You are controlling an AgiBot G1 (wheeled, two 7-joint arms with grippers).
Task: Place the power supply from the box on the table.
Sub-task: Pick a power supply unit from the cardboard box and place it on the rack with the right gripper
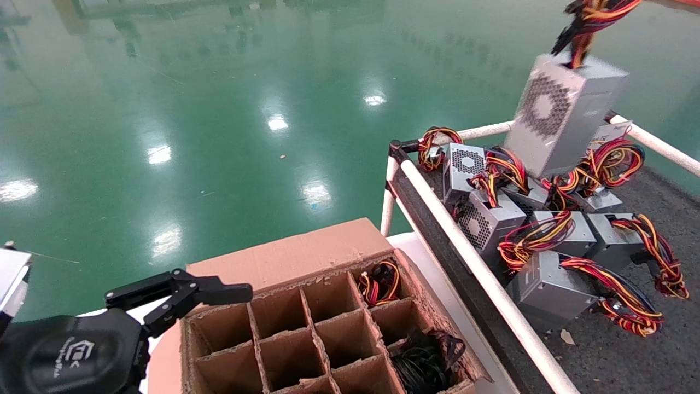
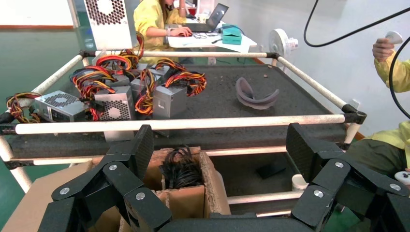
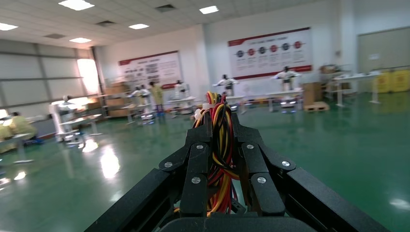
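Note:
A silver-grey power supply [image 1: 563,115] hangs tilted in the air above the far part of the table [image 1: 629,339]. It dangles by its red, yellow and black wire bundle [image 1: 593,22], which runs out of the top of the head view. In the right wrist view my right gripper [image 3: 220,123] is shut on that bundle [image 3: 218,159]. The hanging case also shows in the left wrist view [image 2: 109,21]. My left gripper [image 1: 188,303] stands open and holds nothing at the box's [image 1: 306,257] far left corner. The same gripper [image 2: 220,140] is seen wide open in the left wrist view.
Several power supplies [image 1: 547,290] with coiled wires lie piled on the table behind its white rail [image 1: 470,257]. One box cell holds a black cable tangle [image 1: 426,358], another a coloured wire bundle [image 1: 380,284]. A grey curved piece [image 2: 256,94] lies on the felt. People [image 2: 154,19] sit beyond.

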